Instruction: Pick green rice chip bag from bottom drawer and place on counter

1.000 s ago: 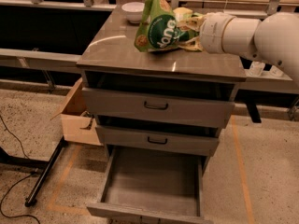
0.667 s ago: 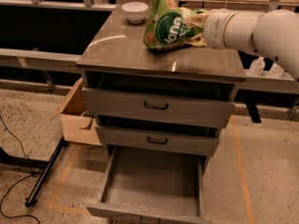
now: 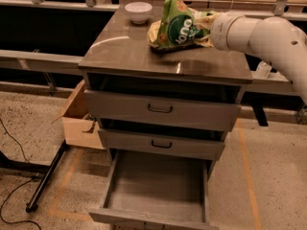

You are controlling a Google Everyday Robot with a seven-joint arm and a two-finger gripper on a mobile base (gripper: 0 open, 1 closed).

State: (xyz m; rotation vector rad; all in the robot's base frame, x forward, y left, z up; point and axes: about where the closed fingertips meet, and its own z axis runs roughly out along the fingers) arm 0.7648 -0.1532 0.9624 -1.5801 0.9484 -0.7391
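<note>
The green rice chip bag [image 3: 178, 25] is light green with a dark round logo and stands tilted at the back right of the counter [image 3: 125, 52], its lower edge at the surface. My gripper [image 3: 205, 28] reaches in from the right at the end of the white arm [image 3: 259, 32] and is shut on the bag's right side; the bag largely hides the fingers. Yellowish-tan packaging [image 3: 154, 33] shows at the bag's lower left edge. The bottom drawer [image 3: 158, 188] is pulled fully out and its grey inside is bare.
A white bowl [image 3: 138, 11] sits at the back of the counter, left of the bag. The two upper drawers with black handles [image 3: 159, 109] are closed. An open cardboard box [image 3: 79, 121] stands on the floor at the left, beside a black stand leg [image 3: 47, 181] and cables.
The arm has carried the bag a little to the right and further back over the counter. The drawers and the bowl have not moved.
</note>
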